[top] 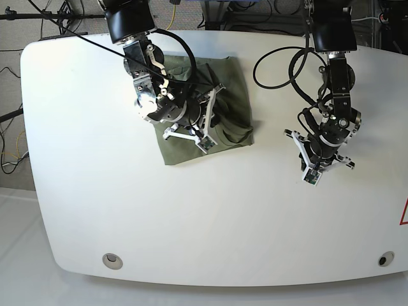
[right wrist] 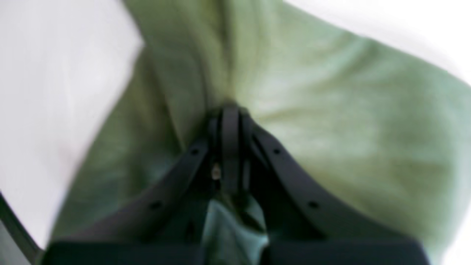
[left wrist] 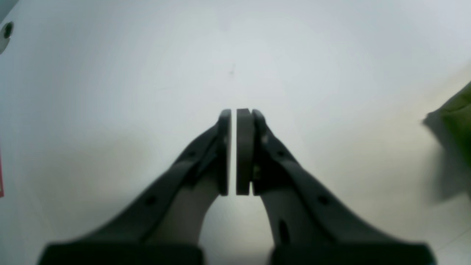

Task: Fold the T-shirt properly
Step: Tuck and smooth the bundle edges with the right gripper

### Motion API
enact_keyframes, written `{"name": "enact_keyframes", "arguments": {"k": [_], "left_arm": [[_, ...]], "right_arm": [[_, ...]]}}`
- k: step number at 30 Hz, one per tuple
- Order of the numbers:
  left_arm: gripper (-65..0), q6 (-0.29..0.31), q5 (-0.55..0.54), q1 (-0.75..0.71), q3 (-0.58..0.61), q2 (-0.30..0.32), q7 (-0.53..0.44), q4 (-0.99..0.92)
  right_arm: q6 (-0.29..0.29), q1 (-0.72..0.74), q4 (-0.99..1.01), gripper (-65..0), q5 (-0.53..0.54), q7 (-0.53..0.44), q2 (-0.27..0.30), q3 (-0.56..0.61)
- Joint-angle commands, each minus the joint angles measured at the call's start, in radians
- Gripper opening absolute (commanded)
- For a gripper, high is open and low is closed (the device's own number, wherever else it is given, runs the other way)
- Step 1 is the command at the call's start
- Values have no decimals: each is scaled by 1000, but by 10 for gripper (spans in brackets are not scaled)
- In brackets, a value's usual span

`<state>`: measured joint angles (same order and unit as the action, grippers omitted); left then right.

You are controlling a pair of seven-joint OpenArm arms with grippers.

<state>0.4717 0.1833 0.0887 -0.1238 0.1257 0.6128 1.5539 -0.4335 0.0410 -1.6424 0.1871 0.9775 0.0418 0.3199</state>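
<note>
Base view: right gripper pinching T-shirt; left gripper shut, apart.

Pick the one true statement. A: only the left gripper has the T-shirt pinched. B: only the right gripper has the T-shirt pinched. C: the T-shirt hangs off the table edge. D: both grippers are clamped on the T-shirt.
B: the right gripper is shut with the T-shirt bunched at its tips, while the left gripper is shut over the bare table, holding nothing.
</note>
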Motion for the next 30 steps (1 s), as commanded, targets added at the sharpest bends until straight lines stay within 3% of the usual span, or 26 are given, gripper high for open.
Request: {"name": "enact_keyframes", "arguments": {"k": [1, 11, 18, 24, 30], "left_arm": [[-637, -4, -5, 23, -1, 7, -17, -10], [-637, -4, -6, 23, -1, 5, -18, -39], [-637, -4, -3, 23, -1, -13, -18, -39], [-637, -4, -3, 23, -1, -13, -18, -39], [-637, -4, -3, 23, -1, -13, -18, -39]], "right_arm": [[-1, 17, -22, -650, 15, -15, -9, 26], [2, 24, -35, -650, 15, -15, -52, 124], [3, 24, -126, -650, 9, 11, -73, 134], [3, 46, -184, -650, 7, 48, -69, 130], [28, 43, -187, -650, 5, 59, -13, 69]]}}
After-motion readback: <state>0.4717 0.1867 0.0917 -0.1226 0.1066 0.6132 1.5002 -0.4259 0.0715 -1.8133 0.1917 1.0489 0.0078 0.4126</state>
